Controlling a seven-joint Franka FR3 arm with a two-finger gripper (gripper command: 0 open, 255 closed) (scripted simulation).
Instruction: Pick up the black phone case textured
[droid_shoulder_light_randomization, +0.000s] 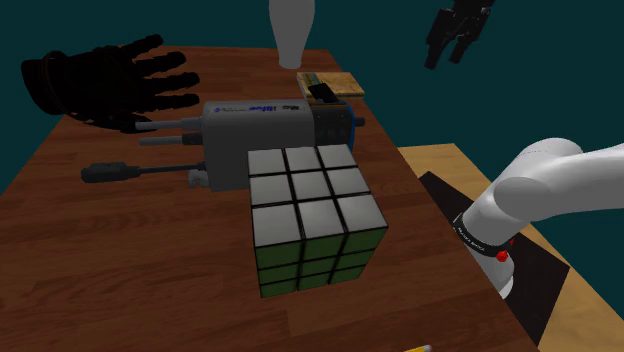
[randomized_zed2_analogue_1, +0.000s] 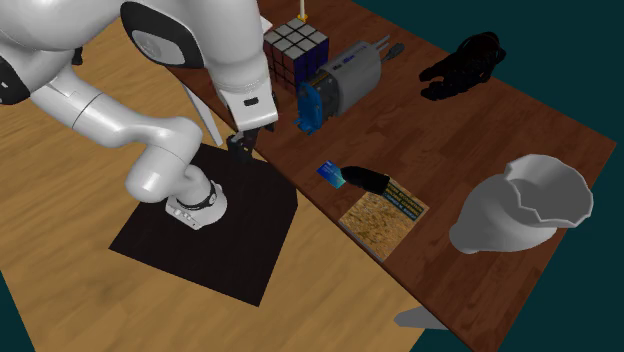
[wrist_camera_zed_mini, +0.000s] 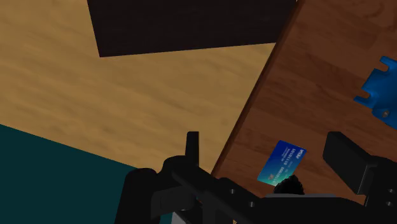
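Wooden table (randomized_zed2_analogue_1: 470, 130) | black phone case (randomized_zed2_analogue_1: 366, 181) beside blue card (randomized_zed2_analogue_1: 331, 174) | end effector (randomized_zed2_analogue_1: 241, 146) spread

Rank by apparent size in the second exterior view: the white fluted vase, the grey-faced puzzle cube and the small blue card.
Largest: white fluted vase, perhaps helped by nearness to the camera.
Next: grey-faced puzzle cube.
Smallest: small blue card.

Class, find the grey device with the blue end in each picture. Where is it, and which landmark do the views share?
Shoulder view: the grey device lies mid-picture, right behind the colour cube.
Second exterior view: near the top, just right of the cube.
Wrist view: its blue end, across bare table from the blue card.
Shared landmark: the dark wooden table under it.
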